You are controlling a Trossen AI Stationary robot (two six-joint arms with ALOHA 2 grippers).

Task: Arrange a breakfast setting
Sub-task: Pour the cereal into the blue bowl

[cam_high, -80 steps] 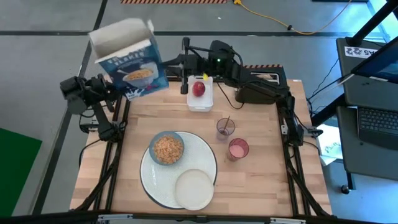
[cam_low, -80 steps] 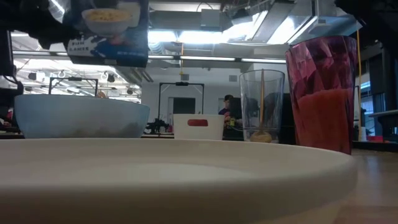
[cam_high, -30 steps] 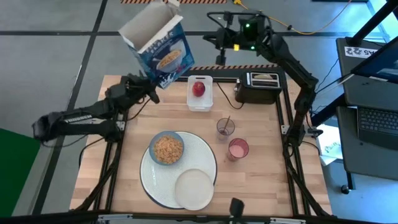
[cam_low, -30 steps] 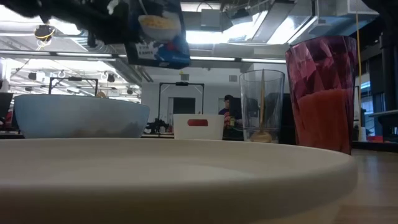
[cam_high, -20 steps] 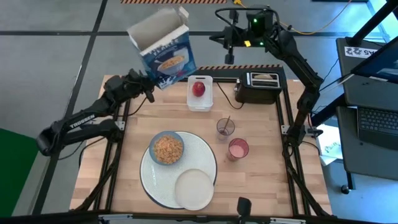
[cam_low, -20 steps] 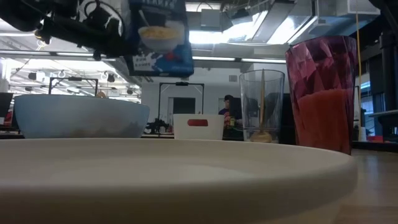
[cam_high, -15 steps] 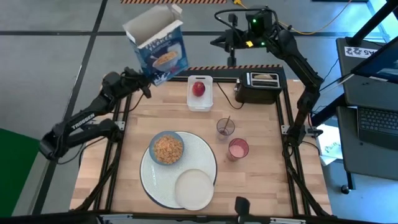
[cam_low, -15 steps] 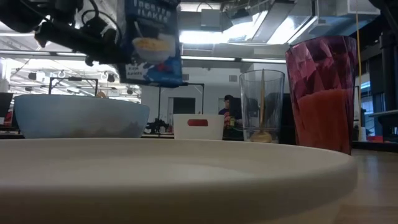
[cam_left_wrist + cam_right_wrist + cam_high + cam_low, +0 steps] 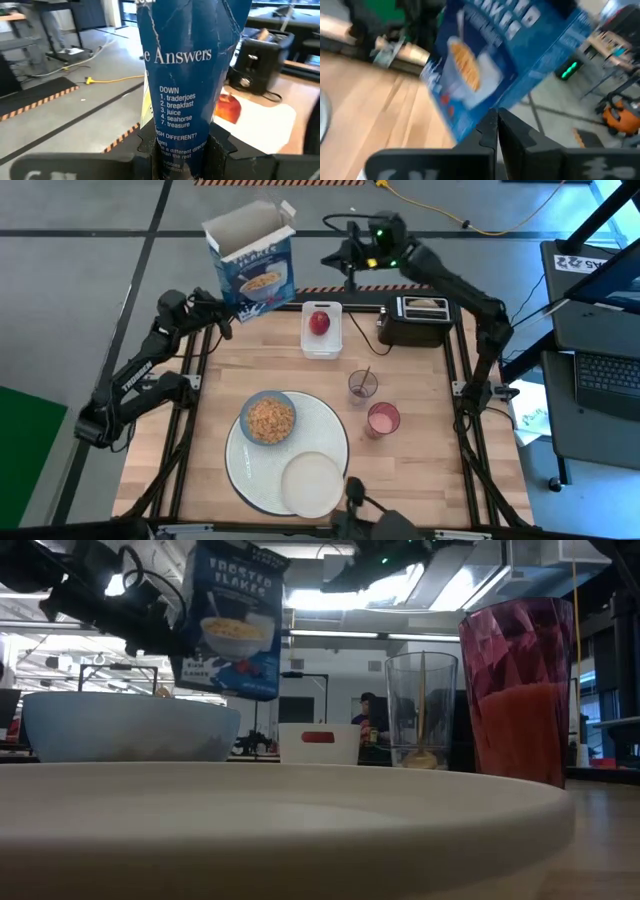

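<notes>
Above the table's far-left corner, left gripper (image 9: pixel 228 313) clamps the base of an open blue cereal box (image 9: pixel 251 265), held upright in the air. Right gripper (image 9: pixel 341 259) moves beyond the far edge, fingers closed, empty. Red apple (image 9: pixel 319 322) sits in white tray (image 9: pixel 322 345); blue bowl (image 9: pixel 269 419) of flakes and cream plate (image 9: pixel 311 484) rest on big white plate (image 9: pixel 330 435).

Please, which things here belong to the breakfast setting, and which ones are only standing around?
Setting: big white plate, blue bowl, cream plate, apple, toast, wooden spoon, clear cup, pink cup.

Not the setting: toaster, white tray, cereal box held by the left gripper. The right gripper is moving beyond the table's far edge.
</notes>
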